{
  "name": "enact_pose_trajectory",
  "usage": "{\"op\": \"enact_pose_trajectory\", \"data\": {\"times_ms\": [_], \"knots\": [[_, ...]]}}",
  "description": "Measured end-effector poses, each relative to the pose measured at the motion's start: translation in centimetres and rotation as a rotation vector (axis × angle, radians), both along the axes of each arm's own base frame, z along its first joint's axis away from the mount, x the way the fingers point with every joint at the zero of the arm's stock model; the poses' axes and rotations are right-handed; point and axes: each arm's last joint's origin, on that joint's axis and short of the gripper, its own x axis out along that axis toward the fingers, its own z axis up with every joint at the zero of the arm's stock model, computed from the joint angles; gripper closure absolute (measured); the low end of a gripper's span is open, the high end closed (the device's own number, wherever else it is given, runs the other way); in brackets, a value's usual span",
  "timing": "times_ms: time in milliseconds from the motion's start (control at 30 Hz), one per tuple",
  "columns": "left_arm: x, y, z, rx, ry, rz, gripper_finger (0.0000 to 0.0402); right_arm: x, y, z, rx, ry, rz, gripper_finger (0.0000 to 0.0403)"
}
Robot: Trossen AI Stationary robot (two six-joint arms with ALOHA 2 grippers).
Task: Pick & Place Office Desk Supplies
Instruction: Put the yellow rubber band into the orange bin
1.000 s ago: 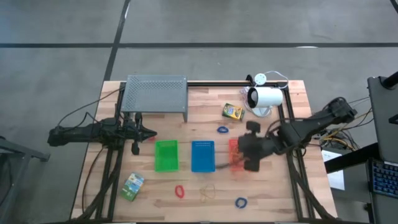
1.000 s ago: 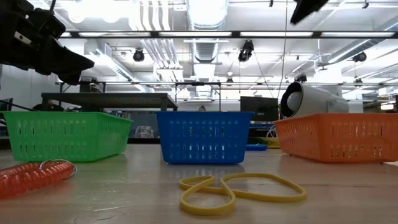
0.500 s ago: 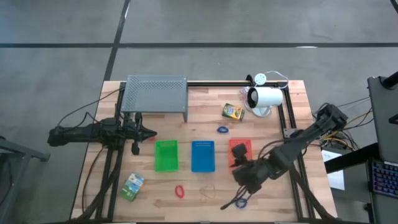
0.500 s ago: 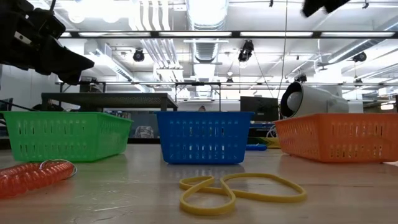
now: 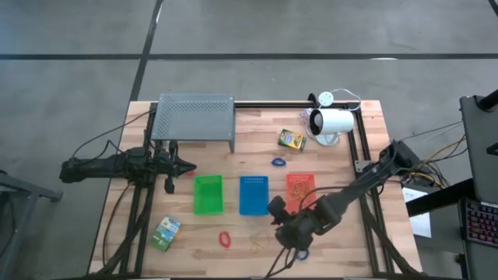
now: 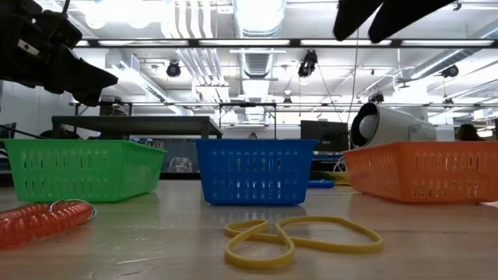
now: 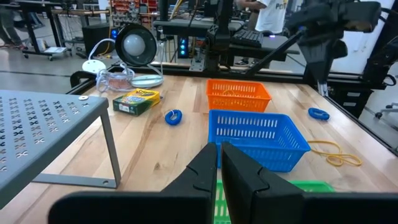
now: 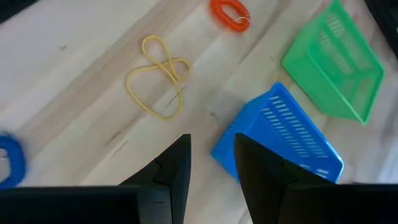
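Observation:
My right gripper (image 5: 275, 211) hangs open above the table, near the blue basket's near right corner, with nothing between its fingers (image 8: 211, 168). It shows at the top of the low view (image 6: 372, 23). A yellow rubber band (image 8: 158, 74) lies flat on the wood just ahead of it, a red coil loop (image 8: 230, 12) beyond that, and a blue loop (image 8: 9, 160) to the side. A second blue loop (image 5: 278, 162) and two crayon boxes (image 5: 292, 139) (image 5: 166, 232) also lie on the table. My left gripper (image 5: 187, 165) waits shut at the left, above the table.
Green (image 5: 208, 194), blue (image 5: 254, 194) and orange (image 5: 300, 189) baskets stand in a row mid-table. A grey perforated rack (image 5: 194, 117) stands at the far left and a white lamp-like device (image 5: 331, 123) at the far right. Bare wood lies along the near edge.
My right gripper has swung from above the orange basket toward the table's near edge and left, sinking and rolling about its own axis as it went. It now hangs near the blue basket's corner, over the rubber band area. No object on the table has moved.

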Motion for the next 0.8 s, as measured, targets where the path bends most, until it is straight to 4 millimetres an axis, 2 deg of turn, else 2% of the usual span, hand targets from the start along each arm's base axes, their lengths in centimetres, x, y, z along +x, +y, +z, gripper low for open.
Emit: {"op": "enact_pose_trajectory", "data": {"times_ms": [233, 567, 800], "knots": [[0.0, 0.0, 0.0, 0.0, 0.0, 0.0, 0.0374, 1.5, -0.5, -1.1, 0.008, 0.058, 0.069, 0.0287], [0.0, 0.0, 0.0, 0.0, 0.0, 0.0, 0.0374, 2.4, -0.1, -0.8, 0.095, 0.007, 0.205, 0.0294], [0.0, 0.0, 0.0, 0.0, 0.0, 0.0, 0.0374, 4.0, 1.1, -3.1, 0.131, -0.023, 0.271, 0.0283]]}}
